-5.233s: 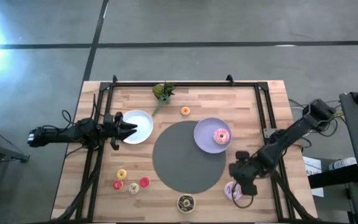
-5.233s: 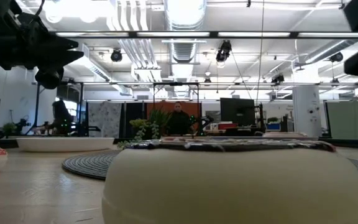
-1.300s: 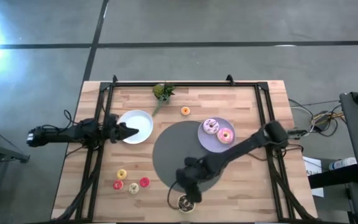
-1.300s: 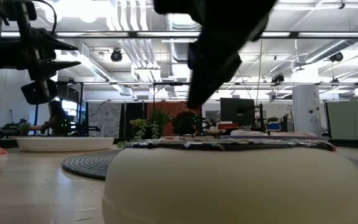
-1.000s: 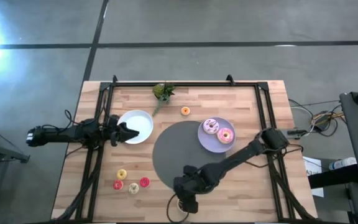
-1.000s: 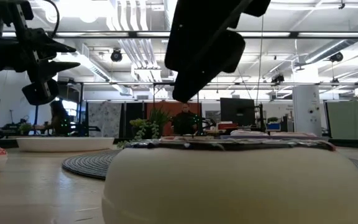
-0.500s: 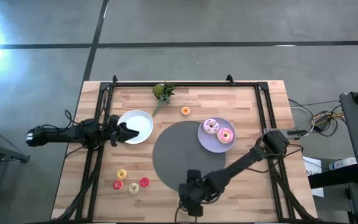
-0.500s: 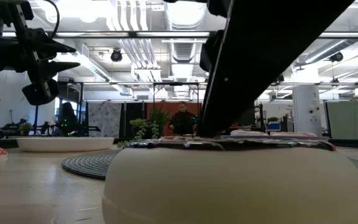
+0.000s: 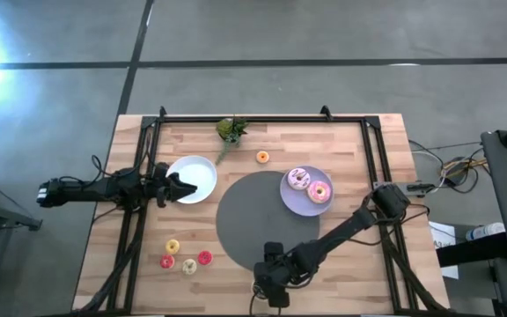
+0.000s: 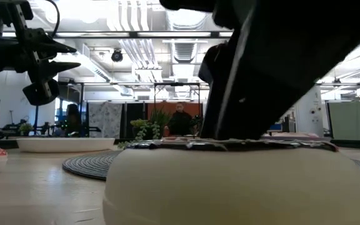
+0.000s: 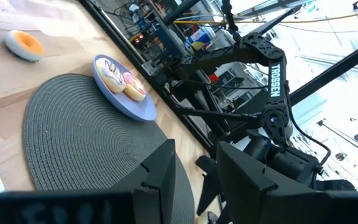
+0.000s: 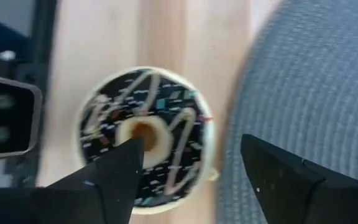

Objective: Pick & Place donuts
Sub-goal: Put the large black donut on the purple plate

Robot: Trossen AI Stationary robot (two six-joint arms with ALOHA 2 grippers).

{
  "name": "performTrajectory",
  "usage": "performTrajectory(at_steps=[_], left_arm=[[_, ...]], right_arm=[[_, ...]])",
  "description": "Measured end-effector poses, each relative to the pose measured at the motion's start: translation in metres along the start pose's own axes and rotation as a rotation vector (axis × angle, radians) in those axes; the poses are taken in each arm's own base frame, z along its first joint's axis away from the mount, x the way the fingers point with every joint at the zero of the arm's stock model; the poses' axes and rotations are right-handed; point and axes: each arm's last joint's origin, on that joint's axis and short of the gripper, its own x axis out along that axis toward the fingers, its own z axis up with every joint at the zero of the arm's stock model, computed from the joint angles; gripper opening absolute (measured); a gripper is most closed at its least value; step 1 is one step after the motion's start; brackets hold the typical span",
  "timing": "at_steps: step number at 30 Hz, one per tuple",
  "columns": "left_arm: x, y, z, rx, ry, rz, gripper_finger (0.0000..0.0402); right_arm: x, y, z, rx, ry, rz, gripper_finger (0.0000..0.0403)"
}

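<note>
I am reaching my right hand [image 9: 273, 291] down over the dark brown donut [image 12: 145, 137] at the near edge of the desk [image 9: 359, 273], just beside the rim of the round grey mat [image 9: 253, 220]. My two fingers [image 12: 114, 177] are spread apart: one is hanging over the donut's hole, the other out past its edge, towards the mat, and neither is pressing on it. In the low view the same donut [image 10: 236, 181] is filling the foreground with my arm looming directly above it.

To the left along the near side of the desk, the tiny donuts are sitting in a loose cluster: a yellow one [image 9: 172, 246], a red one [image 9: 166, 261], a pale one [image 9: 189, 265] and another red one [image 9: 204, 257], near one another and well apart from my right hand.

Farther in, beyond the mat's right side, the lavender plate [image 9: 293, 201] is carrying two donuts lying side by side: the white-pink sprinkled one [image 9: 299, 179] and the pink one [image 9: 319, 191]. My left wrist camera is showing the same plate [image 11: 143, 111] overlapping the mat's edge.

My left hand [image 9: 183, 187] is hovering over the near-left rim of the white plate [image 9: 202, 172], on the mat's left side; its fingers [image 11: 157, 180] are held apart, gripping nothing.

At the far side, a small orange donut [image 9: 262, 157] is lying alone on the bare wood, with the little green plant [image 9: 231, 130] near it by the far edge.
</note>
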Motion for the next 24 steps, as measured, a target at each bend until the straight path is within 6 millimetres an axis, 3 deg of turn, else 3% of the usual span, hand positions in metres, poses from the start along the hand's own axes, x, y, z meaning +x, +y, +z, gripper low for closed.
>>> performTrajectory(at_steps=[6, 12, 17, 24], left_arm=[[0.0, 0.0, 0.0, 0.002, 0.0, 0.0, 0.0092], [0.0, 0.0, 0.0, 0.002, -0.002, -0.002, 0.0092], [0.0, 0.0, 0.0, 0.002, -0.002, -0.002, 0.0092], [0.0, 0.0, 0.0, 0.002, -0.002, -0.002, 0.0092]], right_arm=[[0.0, 0.003, -0.002, -0.052, -0.001, 0.022, 0.0231], [0.014, -0.001, -0.005, -0.049, 0.02, 0.002, 0.0221], [0.022, -0.003, 0.0, 0.037, 0.036, 0.025, 0.0204], [0.012, -0.009, 0.004, 0.202, 0.079, -0.022, 0.0127]])
